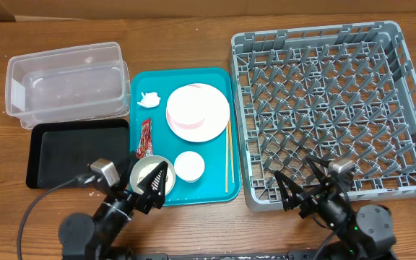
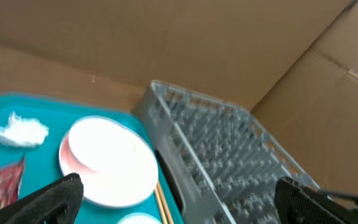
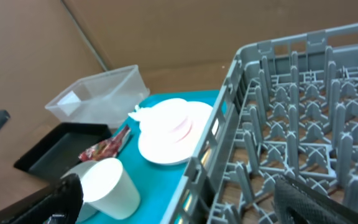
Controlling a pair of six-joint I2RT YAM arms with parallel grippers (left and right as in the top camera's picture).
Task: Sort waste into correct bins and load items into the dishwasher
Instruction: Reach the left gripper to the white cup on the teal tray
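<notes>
While my left gripper point(image 1: 156, 189) and right gripper point(image 1: 300, 189) hang spread, I see the teal plastic tray point(image 1: 146, 81) holding a round white plate point(image 1: 197, 112) and crumpled white tissue point(image 1: 149, 99).

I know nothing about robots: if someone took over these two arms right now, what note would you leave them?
Left gripper: open, empty, over the bowl. Right gripper: open, empty, at the near edge of the grey rack.
Tissue, red wrapper, plate, cup, chopsticks and the bowl all sit on the teal tray.
Done: nothing; clear tub, black tray and rack hold none of them.
Left: waste into the bins, dishes into the rack.
</notes>
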